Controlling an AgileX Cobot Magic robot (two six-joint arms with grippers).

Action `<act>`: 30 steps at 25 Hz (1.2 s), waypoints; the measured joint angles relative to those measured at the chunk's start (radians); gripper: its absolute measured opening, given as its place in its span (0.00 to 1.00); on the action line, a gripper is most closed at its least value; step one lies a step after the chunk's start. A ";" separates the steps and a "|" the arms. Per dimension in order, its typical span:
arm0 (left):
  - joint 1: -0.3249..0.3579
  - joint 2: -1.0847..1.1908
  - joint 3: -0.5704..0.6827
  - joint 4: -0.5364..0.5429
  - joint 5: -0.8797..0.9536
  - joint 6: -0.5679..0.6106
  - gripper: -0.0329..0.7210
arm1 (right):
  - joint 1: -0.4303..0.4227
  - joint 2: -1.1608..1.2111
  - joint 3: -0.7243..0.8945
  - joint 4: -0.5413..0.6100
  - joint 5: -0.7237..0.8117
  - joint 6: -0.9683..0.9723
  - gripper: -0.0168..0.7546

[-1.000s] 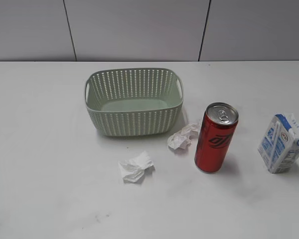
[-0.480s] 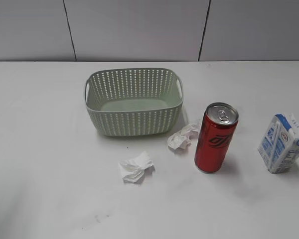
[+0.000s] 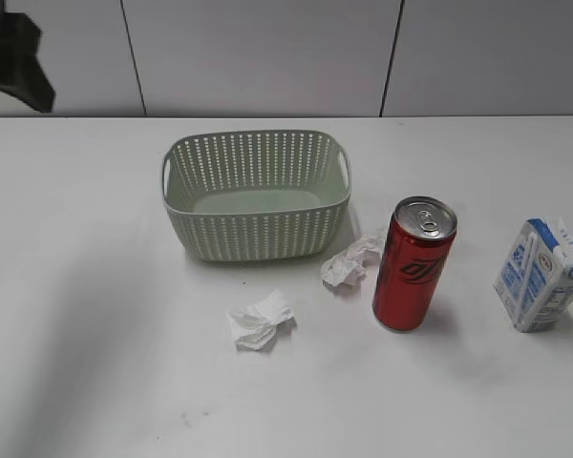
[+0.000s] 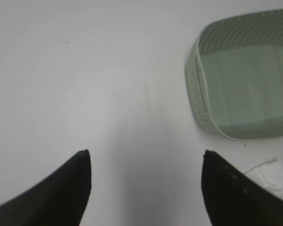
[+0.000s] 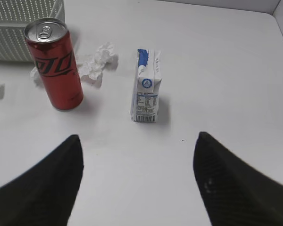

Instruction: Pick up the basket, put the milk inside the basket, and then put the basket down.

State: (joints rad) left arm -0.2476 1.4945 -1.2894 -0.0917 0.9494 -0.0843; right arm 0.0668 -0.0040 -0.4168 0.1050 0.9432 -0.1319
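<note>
Sage-green basket (image 3: pixel 256 194) sits empty on the white table (image 3: pixel 95 286), nothing lifted yet. Milk (image 3: pixel 541 274) stands upright at the table's right, well apart from the basket, with the red can (image 3: pixel 413 263) between them. Left gripper (image 4: pixel 146 160) hangs spread wide above bare table beside the basket, likely lining up on its rim. Right gripper (image 5: pixel 137 141) hangs equally wide, empty, just short of the milk (image 5: pixel 146 86). The exterior and right wrist views show both tissues (image 3: pixel 260 321).
</note>
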 joint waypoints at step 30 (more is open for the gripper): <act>-0.212 0.670 -0.424 0.128 0.089 -0.427 0.70 | 0.000 0.000 0.000 -0.033 0.000 0.051 0.76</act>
State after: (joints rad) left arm -0.4596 2.1642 -1.7132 0.0365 1.0387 -0.5108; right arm 0.0668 -0.0040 -0.4168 0.0715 0.9432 -0.0810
